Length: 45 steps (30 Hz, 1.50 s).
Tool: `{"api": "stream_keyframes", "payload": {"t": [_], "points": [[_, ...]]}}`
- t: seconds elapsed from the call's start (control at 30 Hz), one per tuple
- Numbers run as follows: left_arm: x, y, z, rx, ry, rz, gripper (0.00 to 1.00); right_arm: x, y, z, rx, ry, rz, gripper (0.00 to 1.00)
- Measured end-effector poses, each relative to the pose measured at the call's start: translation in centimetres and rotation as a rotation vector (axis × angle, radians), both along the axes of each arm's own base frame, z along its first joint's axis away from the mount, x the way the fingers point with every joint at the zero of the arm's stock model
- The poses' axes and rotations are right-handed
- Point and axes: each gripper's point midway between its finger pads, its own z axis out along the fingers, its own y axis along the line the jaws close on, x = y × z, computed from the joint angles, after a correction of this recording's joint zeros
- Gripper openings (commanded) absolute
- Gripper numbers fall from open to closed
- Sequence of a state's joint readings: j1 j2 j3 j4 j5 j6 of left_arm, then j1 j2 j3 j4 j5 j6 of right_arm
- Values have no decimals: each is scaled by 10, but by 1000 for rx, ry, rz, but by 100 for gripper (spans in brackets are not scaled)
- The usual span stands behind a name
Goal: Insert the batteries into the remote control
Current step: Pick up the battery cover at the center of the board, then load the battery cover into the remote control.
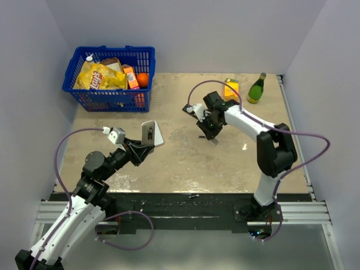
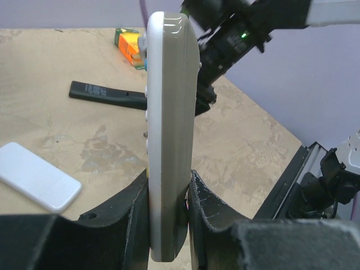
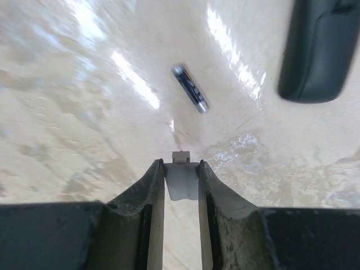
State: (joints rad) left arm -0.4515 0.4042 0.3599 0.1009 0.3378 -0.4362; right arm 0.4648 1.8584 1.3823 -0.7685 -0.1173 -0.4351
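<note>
My left gripper [image 2: 169, 185] is shut on the lower end of a grey-white remote [image 2: 169, 112] and holds it upright on edge above the table; both also show in the top view, the gripper [image 1: 139, 149] and the remote [image 1: 149, 134]. My right gripper [image 3: 181, 166] is shut on a small grey plastic cover piece with a tab [image 3: 181, 179], low over the table at mid-right [image 1: 209, 129]. One dark grey battery with silvery ends [image 3: 190, 88] lies on the table just ahead of the right fingertips. No other battery shows clearly.
A black remote [image 2: 107, 94] lies on the table by the right arm, also seen in the right wrist view [image 3: 318, 48]. A white flat slab [image 2: 36, 175] lies near the left gripper. A blue basket [image 1: 112, 49] of snacks stands back left; an orange box [image 1: 231, 88] and green bottle [image 1: 257, 88] back right.
</note>
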Motion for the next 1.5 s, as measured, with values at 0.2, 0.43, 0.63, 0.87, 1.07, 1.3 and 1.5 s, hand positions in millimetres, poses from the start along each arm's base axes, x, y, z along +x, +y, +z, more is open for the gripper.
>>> {"api": "stream_keyframes", "payload": {"t": [0.2, 0.43, 0.63, 0.87, 1.07, 1.3, 1.5], "points": [[-1, -10, -10, -25, 61, -48, 0, -3, 37, 80, 226, -212, 3, 0], [-3, -16, -19, -61, 89, -82, 0, -28, 74, 143, 504, -337, -74, 0], [-2, -19, -25, -85, 107, -88, 0, -55, 102, 222, 893, -408, -230, 0], [0, -19, -21, -134, 79, -84, 0, -93, 152, 276, 1176, -389, -321, 0], [3, -17, -19, -151, 65, -67, 0, -128, 194, 277, 1227, -366, -389, 0], [3, -10, -6, -175, 14, -29, 0, -138, 216, 262, 1168, -428, -484, 0], [4, -8, -6, -173, 12, -18, 0, -133, 223, 248, 1120, -482, -522, 0]]}}
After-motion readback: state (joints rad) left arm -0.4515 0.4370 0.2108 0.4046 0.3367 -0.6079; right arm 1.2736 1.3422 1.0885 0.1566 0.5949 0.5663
